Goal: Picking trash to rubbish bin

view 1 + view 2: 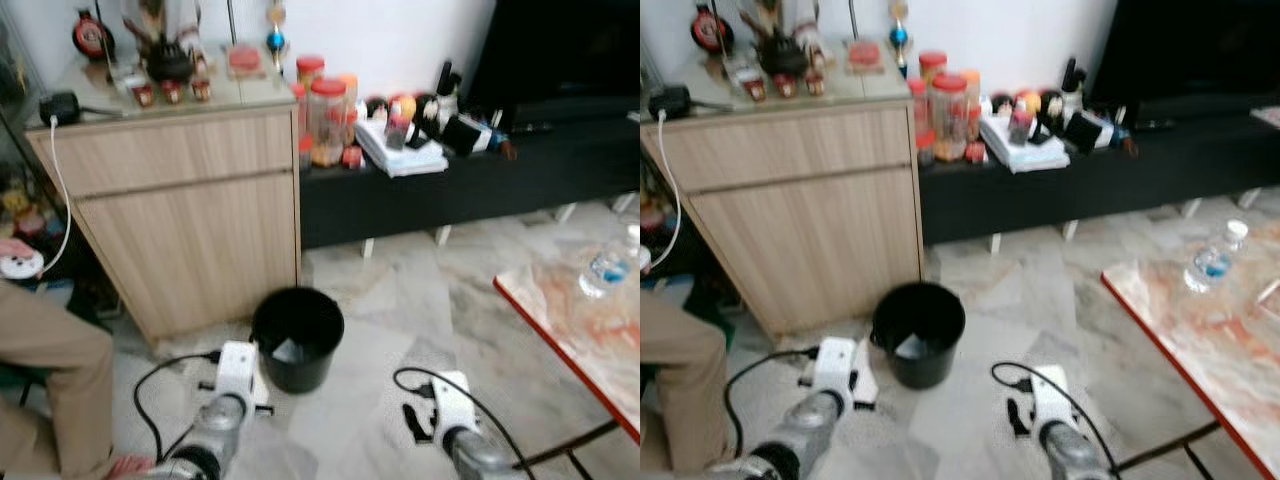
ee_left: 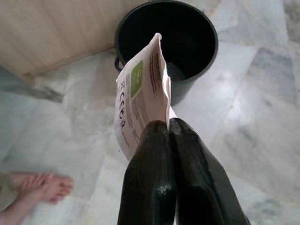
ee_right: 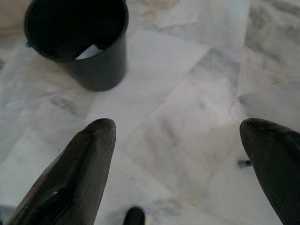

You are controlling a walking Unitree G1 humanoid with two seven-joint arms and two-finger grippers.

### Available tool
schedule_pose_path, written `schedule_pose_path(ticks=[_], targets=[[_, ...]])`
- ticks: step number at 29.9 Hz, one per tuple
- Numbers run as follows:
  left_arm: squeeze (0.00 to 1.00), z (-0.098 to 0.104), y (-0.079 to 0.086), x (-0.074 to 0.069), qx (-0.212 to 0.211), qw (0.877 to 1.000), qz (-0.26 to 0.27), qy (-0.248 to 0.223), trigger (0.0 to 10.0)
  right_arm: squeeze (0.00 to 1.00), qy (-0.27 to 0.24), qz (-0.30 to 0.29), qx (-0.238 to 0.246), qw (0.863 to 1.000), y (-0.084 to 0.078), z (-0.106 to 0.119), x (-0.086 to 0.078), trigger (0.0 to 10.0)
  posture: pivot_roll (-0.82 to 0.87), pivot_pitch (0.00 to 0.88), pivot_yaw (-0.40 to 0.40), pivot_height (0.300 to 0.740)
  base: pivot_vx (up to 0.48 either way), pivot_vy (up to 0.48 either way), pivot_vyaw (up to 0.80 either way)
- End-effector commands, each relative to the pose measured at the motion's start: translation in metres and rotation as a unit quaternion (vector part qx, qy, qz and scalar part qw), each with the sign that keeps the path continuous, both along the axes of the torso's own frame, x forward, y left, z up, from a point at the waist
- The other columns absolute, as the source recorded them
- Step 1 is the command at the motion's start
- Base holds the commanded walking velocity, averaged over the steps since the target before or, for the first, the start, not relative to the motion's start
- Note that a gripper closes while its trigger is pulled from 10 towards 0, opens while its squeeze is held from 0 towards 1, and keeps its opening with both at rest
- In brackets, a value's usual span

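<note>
Cabinet (image 1: 190,200): light wood, standing just behind the bin.
Rubbish bin (image 1: 297,335): black, round, on the marble floor; a white scrap lies inside.
Left gripper (image 2: 169,125): fingers pressed together on a white printed packet (image 2: 140,93), held just beside the bin's rim.
Right gripper (image 3: 178,140): fingers spread wide, holding nothing, low over the floor near the bin.

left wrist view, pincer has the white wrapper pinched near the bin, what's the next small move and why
Probably ease the left pincer forward until the white wrapper hangs over the black bin, then open. The wrapper's tip only reaches the bin's near rim, so letting go now could drop it on the marble floor.
</note>
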State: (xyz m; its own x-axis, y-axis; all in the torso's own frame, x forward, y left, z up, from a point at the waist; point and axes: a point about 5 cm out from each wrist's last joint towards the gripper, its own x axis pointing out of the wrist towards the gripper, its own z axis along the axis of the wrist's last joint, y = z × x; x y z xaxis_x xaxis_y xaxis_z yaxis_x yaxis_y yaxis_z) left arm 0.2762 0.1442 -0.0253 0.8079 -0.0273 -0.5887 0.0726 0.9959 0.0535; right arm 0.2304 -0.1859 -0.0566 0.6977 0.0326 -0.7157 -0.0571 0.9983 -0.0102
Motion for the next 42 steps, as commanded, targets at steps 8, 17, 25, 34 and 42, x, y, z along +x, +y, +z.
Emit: schedule_pose_path(ticks=[8, 17, 25, 34, 42], targets=[[0.0, -0.001, 0.006, -0.001, 0.005, 1.0, 0.006, -0.001, 10.0, 0.0, -0.003, 0.001, 0.007, 1.0, 0.006, 0.0, 0.001, 10.0, -0.03, 0.0, -0.057, 0.74, 0.304, 0.0, 0.0], [0.0, 0.0, 0.009, -0.001, 0.007, 1.0, 0.007, -0.001, 10.0, 0.0, -0.005, -0.003, 0.019, 1.0, 0.012, 0.001, 0.003, 10.0, -0.01, 0.0, -0.052, 0.74, 0.307, 0.0, -0.17], [0.0, 0.0, 0.011, 0.0, 0.01, 1.0, 0.008, -0.002, 10.0, 0.0, -0.008, 0.004, 0.015, 1.0, 0.014, 0.002, 0.005, 10.0, 0.0, 0.0, -0.044, 0.74, 0.307, 0.0, 0.0], [0.0, 0.001, 0.016, 0.001, 0.016, 1.0, 0.013, -0.005, 10.0, 0.0, -0.009, 0.022, 0.005, 1.0, 0.017, 0.002, 0.005, 10.0, 0.01, 0.0, -0.043, 0.74, 0.307, 0.0, 0.17], [0.0, 0.012, 0.032, 0.009, 0.016, 0.999, 0.039, -0.035, 10.0, 0.0, -0.011, 0.024, 0.011, 1.0, 0.02, 0.003, 0.008, 10.0, 0.04, 0.0, -0.054, 0.74, 0.305, 0.0, 0.14]])
